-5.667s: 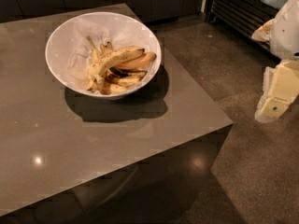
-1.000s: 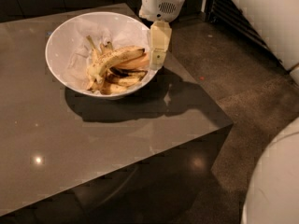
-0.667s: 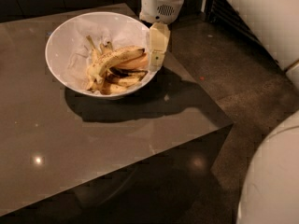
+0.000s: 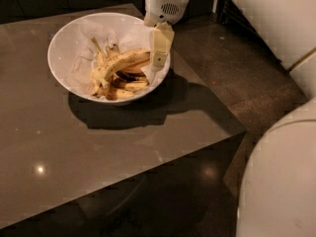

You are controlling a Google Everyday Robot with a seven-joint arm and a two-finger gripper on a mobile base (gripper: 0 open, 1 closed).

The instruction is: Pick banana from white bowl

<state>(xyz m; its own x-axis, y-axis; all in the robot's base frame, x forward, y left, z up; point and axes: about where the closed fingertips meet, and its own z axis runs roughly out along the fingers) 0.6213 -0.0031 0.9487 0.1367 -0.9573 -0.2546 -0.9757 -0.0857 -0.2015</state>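
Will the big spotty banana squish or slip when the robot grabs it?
Its freckles suggest the banana is ripe, so probably soft. Lying atop other bananas in the white bowl, it might slide. The gripper hovers at the bowl's rim.

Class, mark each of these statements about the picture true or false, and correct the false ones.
1. The white bowl stands on the table. True.
2. The bowl holds one fruit only. False: other bananas lie under the banana.
3. The gripper is at the bowl's right rim. True.
4. The banana hangs in the air above the bowl. False: it lies in the bowl.
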